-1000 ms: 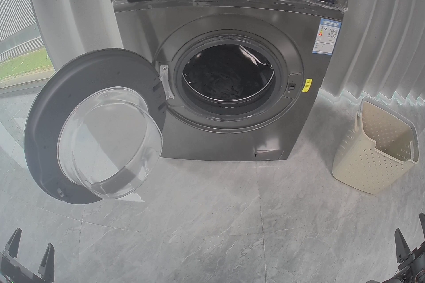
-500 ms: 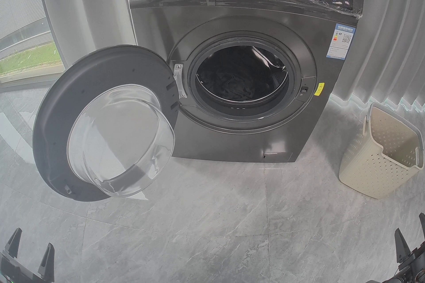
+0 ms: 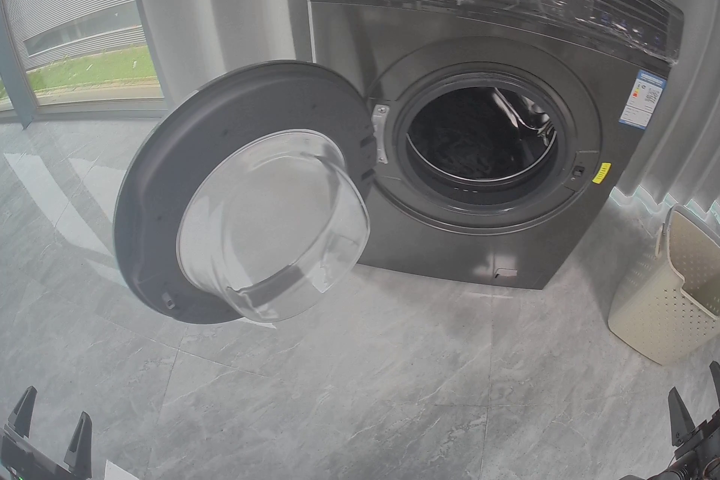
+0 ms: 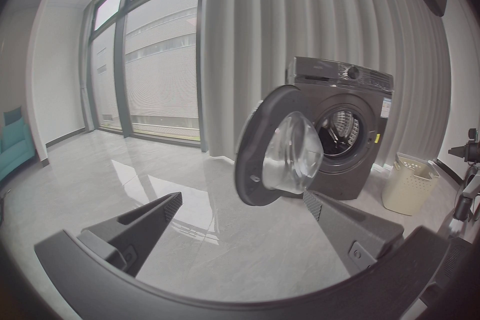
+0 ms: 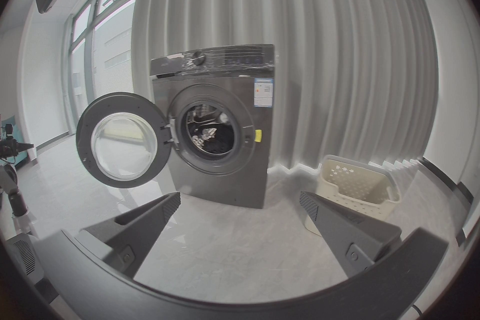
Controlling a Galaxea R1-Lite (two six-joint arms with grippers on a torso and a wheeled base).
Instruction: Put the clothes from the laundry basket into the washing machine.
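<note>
Washing machine (image 3: 480,129) door (image 3: 247,193) open; laundry basket (image 3: 671,301) beside.

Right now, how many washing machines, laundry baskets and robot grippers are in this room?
Washing machine: 1
Laundry basket: 1
Grippers: 2 (left gripper, right gripper)
Total: 4

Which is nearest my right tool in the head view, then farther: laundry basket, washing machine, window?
1. laundry basket, on the floor just ahead of the right tool.
2. washing machine, farther ahead, to the left.
3. window, far left, at the back.
</note>
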